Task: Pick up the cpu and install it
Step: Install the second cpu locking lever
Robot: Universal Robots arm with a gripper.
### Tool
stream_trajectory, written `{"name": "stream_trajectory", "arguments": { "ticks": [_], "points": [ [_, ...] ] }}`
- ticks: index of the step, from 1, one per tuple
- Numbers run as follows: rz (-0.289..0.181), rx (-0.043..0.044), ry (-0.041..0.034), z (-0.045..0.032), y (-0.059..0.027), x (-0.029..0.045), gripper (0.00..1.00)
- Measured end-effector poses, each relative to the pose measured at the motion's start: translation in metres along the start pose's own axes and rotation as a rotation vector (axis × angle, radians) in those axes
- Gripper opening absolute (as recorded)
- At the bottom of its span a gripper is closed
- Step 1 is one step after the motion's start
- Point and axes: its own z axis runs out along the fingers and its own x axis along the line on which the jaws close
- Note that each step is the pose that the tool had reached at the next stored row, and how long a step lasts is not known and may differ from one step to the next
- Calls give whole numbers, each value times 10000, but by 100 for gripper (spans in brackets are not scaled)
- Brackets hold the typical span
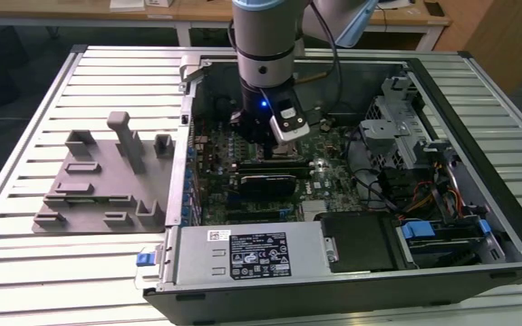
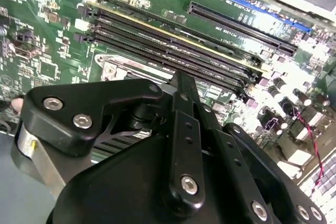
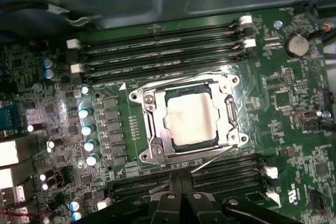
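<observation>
Inside the open computer case [image 1: 478, 224] on a slatted metal table [image 1: 25, 272], we are watching the arm's gripper [image 1: 259, 139] hanging just above the green motherboard [image 3: 294, 124]. In the first wrist view we are seeing the cpu [image 3: 191, 120] lying silver-grey side up in its socket frame [image 3: 152, 153], flat and square to the frame, with black memory slots [image 3: 157, 51] running along one side of the socket and more along the other. The gripper's black linkage is showing at the edge of that view, near the slots and apart from the chip; nothing is showing between its fingers there, and they are standing shut. In the second wrist view the gripper's body [image 2: 173, 182] is blocking the socket area, with memory slots beyond it. In the exterior view a grey parts holder [image 1: 107, 176] is sitting on the table at the exterior view's left, beside the case, and a power supply [image 1: 252, 252] is filling the case's near corner.
</observation>
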Motion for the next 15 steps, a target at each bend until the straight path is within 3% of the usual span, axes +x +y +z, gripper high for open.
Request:
{"name": "stream_trajectory", "arguments": {
  "ticks": [8,11,13,15],
  "points": [
    [-213,-56,10,22,-20,3,11],
    [-196,-212,33,23,-55,-1,11],
    [-182,-372,58,24,-82,-5,11],
    [-159,-636,101,23,-107,-8,11]
  ]
}}
